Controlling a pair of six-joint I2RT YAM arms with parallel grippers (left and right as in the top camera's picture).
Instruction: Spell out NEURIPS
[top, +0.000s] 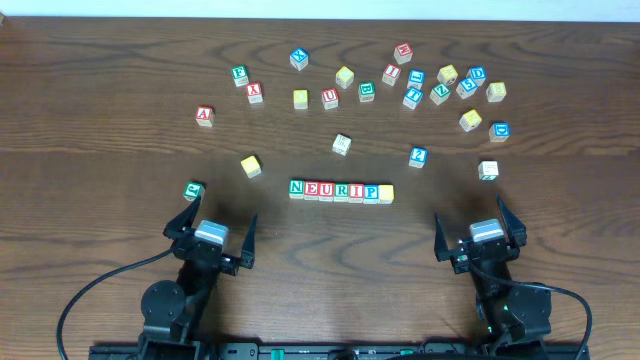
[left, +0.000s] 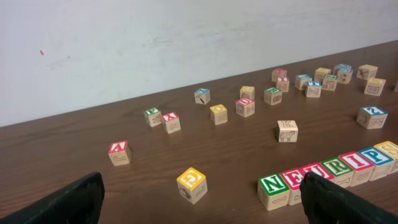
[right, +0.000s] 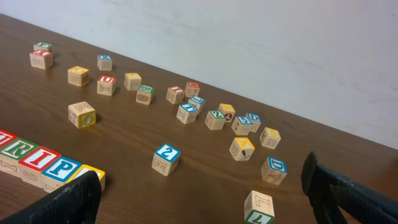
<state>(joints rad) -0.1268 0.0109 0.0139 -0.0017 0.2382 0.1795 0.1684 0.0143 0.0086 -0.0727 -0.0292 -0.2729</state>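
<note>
Evidently the block row (top: 341, 190), at the centre, abuts to form the word. The left gripper (top: 222, 212) and right gripper (top: 468, 210) gape wide, empty.

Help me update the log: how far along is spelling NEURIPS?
Done: the row reads N, E, U, R, I, P, and a yellow cube ends it. In hand: nothing; the left gripper and right gripper sit back from it, jaws open and empty. Left: probably nothing, though the yellow cube's letter is unreadable here.
</note>
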